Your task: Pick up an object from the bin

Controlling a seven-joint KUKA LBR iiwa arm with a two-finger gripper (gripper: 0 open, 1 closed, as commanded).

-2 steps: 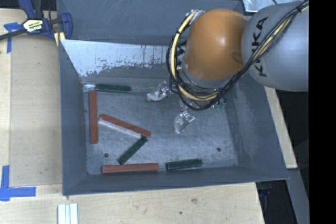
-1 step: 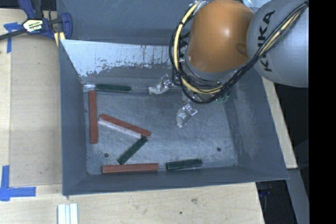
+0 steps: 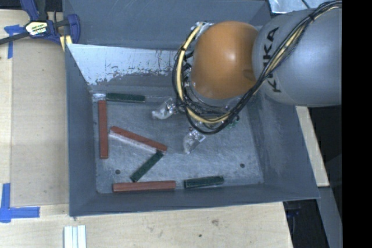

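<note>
Two fingers (image 3: 165,110) of the tool (image 3: 179,125) are standing wide apart, gripping nothing. Slanting red-brown stick (image 3: 138,139) is lying just left of it. Straddling that stick across its width, clear of the dark green stick (image 3: 146,166) below-left, is looking wisest.

Grey bin (image 3: 81,142), back wall scuffed pale with dark scratch marks. Reddish-brown stick (image 3: 103,128) by the left edge, a second reddish-brown stick (image 3: 138,138) mid-floor, a third reddish-brown stick (image 3: 143,186) along the front edge. Dark green stick (image 3: 125,98) at the back-left corner, another dark green stick (image 3: 145,166) centre, one more dark green stick (image 3: 203,182) at the front edge. Orange cover (image 3: 224,58), yellow-and-black cables (image 3: 180,69), silver arm (image 3: 308,67) with black lettering.
</note>
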